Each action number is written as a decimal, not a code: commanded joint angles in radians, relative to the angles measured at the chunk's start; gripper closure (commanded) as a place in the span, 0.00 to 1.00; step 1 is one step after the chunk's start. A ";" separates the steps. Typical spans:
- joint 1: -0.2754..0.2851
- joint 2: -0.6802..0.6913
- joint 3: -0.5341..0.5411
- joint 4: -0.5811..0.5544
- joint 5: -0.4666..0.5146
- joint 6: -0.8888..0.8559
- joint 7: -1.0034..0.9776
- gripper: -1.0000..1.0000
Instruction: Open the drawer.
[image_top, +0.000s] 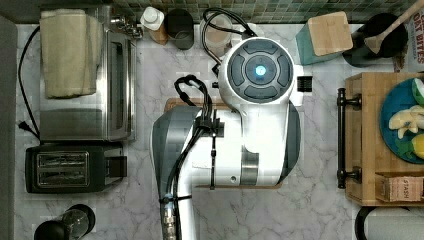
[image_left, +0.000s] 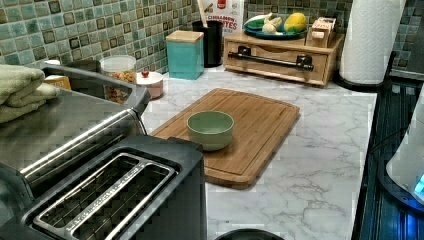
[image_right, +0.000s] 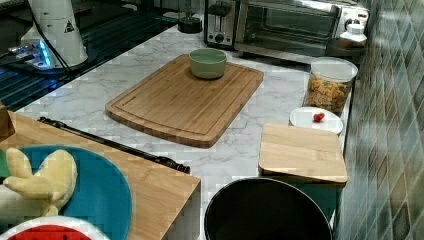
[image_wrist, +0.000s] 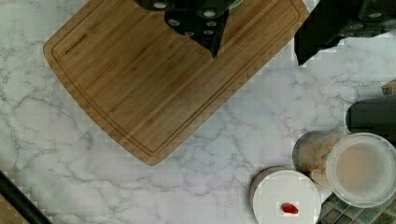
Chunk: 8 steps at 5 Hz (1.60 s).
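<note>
Against the tiled wall at the far end of the left view: drawer (image_left: 280, 62), light bamboo, long black bar handle (image_left: 272, 58) across its front, sitting flush in its wooden housing under a blue plate of fruit (image_left: 272, 33), hence judged fully closed and untouched. Well apart from it, above the cutting board (image_wrist: 173, 79) at mid desk (image_left: 320, 165) beside a green bowl (image_left: 210, 129): tool (image_wrist: 205, 21), dark fingers partly seen in the wrist view, part open, nothing visibly held. Outstanding, by estimate: whole task, namely approach, grasp of handle, outward pull.
</note>
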 joint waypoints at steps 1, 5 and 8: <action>0.005 0.000 0.005 0.011 -0.001 0.000 0.000 0.00; -0.109 -0.026 -0.091 -0.175 -0.086 0.202 -0.668 0.00; -0.159 0.017 -0.181 -0.277 -0.166 0.404 -0.866 0.00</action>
